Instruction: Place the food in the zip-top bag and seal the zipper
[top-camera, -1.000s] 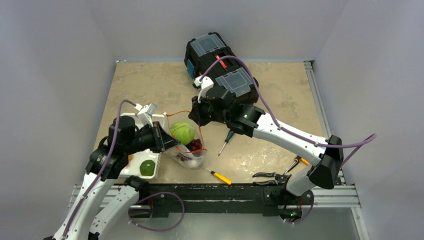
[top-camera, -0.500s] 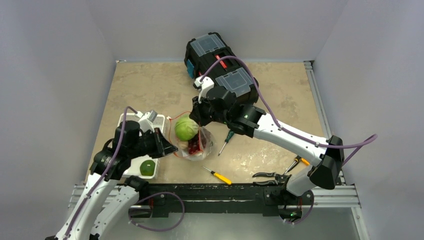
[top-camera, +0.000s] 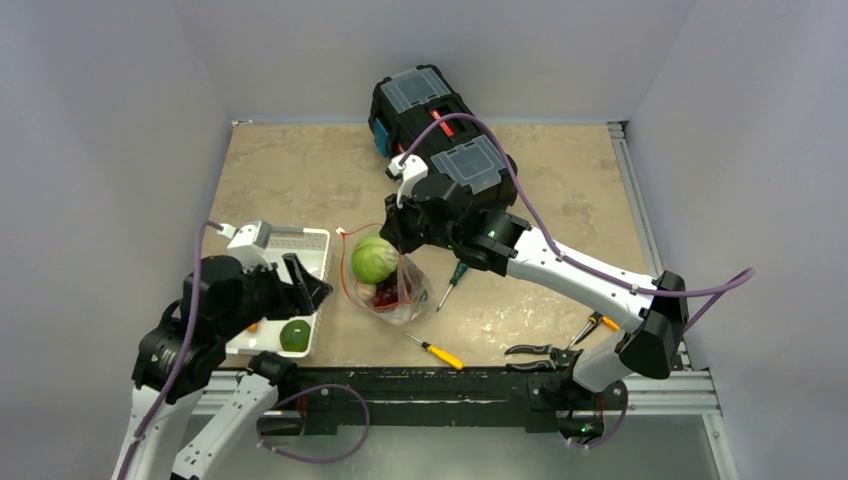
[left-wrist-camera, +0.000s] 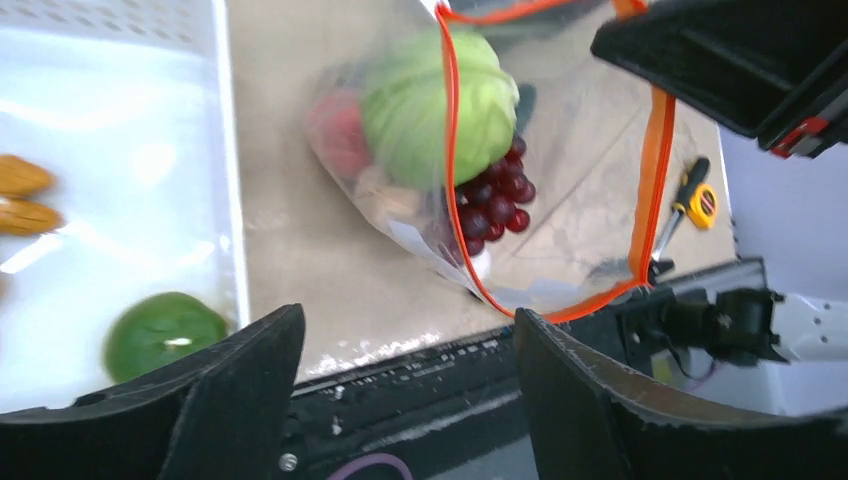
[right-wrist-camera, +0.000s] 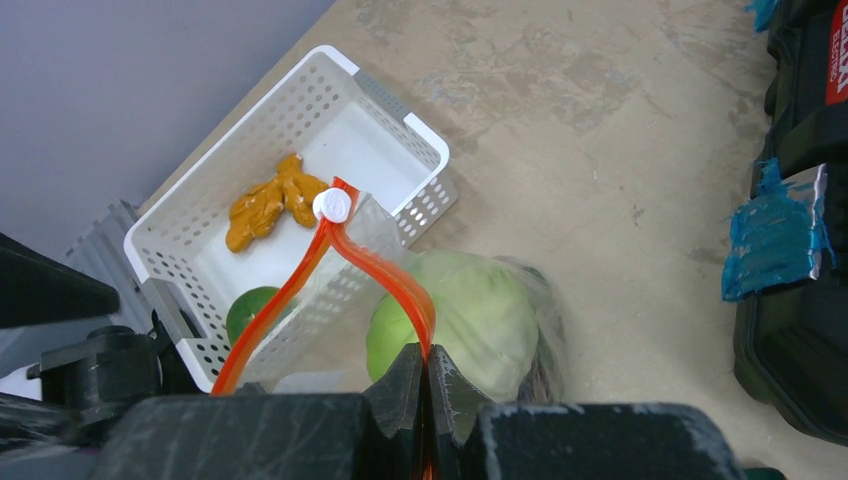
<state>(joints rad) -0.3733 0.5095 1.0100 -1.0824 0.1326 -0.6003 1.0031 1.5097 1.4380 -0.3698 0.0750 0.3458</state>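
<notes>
Left gripper (left-wrist-camera: 405, 345), fingers apart and empty, at the white basket (top-camera: 318, 240)'s right edge: should take the green round fruit (top-camera: 294, 335) or ginger (right-wrist-camera: 268, 205) next. Zip-top bag (top-camera: 412, 290), centre, cabbage (top-camera: 372, 258) at its mouth; right gripper (right-wrist-camera: 428, 375), clamped on the zipper (right-wrist-camera: 385, 275), should hold it wide. Grapes (left-wrist-camera: 490, 195) beneath show plainly in the left wrist view.

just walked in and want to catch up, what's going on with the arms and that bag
The right gripper is shut on the zipper, holding the mouth of the zip-top bag up and open. A cabbage and grapes are inside. The left gripper hangs open and empty by the white basket, which holds a green round fruit and ginger. The zipper is not sealed.
</notes>
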